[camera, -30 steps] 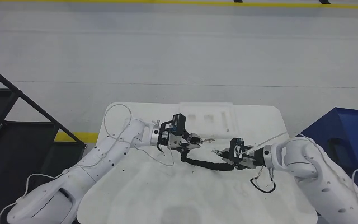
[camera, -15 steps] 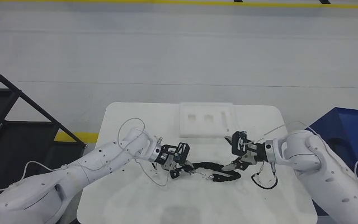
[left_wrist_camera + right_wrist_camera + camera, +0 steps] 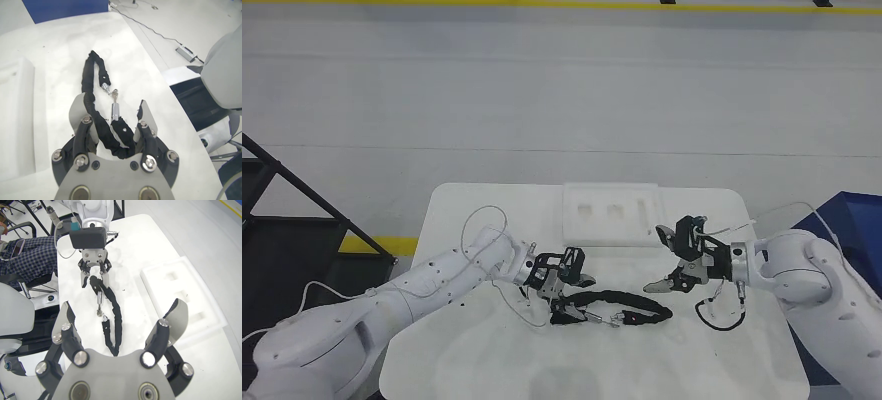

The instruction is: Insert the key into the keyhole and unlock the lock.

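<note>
Chain lock (image 3: 115, 309): black fabric sleeve, looped back on itself, lying mid-surface (image 3: 662, 360) and well apart from every edge. Chrome cylinder (image 3: 115, 112) at one end, small metal key (image 3: 114, 94) at its tip; whether seated, cannot tell. Left jaws: open, straddling the sleeve's cylinder end. Right jaws: open, empty, near the opposite bend. White moulded foam tray (image 3: 612, 215) at far edge; bare smooth surface toward near edge

Bright, even overhead light washes my white tabletop (image 3: 642, 360) pale with patchy glare; the floor (image 3: 562, 90) at twelve o'clock is greyer and dimmer. Faint, soft shadows lie beneath my left hand (image 3: 94, 284). Wrist views bow at their edges.
</note>
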Available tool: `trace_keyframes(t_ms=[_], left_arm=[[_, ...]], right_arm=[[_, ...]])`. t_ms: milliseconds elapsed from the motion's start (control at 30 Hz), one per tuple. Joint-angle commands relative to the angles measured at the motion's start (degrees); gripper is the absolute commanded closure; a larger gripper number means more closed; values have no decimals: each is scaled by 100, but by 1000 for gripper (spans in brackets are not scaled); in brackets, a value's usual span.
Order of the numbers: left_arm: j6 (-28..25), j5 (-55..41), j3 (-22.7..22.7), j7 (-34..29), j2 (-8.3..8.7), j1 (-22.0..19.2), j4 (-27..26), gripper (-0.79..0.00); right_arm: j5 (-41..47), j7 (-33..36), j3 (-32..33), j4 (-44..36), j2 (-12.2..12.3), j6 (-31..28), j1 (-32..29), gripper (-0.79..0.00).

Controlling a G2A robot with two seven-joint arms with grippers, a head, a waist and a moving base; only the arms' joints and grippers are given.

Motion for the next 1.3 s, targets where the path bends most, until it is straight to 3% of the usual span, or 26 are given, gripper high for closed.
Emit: trace_keyframes(t_ms=[0, 300, 533, 733, 933, 1200, 1267], left_arm=[[0, -143, 0, 207, -24, -71, 110, -785], [0, -1343, 0, 809, -79, -861, 902, -785], [0, -1868, 0, 676, -142, -1536, 1345, -785], [0, -2052, 0, 185, -163, -1904, 1548, -785], [0, -2516, 0, -539, -85, -2241, 1429, -785], [0, -3758, 0, -1500, 78, -2313, 1126, -785], [0, -3743, 0, -1463, 75, -2316, 1127, -785]], right_arm=[[91, -124, -37, 99, -14, -43, 44, -785], [273, -755, -388, 842, -160, -452, 728, -785], [74, -1238, -912, 1435, -292, -452, 1650, -785], [88, -1444, -1385, 2007, -347, -452, 2497, -785], [281, -1457, -1801, 2442, -329, -452, 3112, -785], [584, -1589, -2185, 2583, -241, -452, 3430, -785], [580, -1589, -2184, 2583, -242, -452, 3430, -785]])
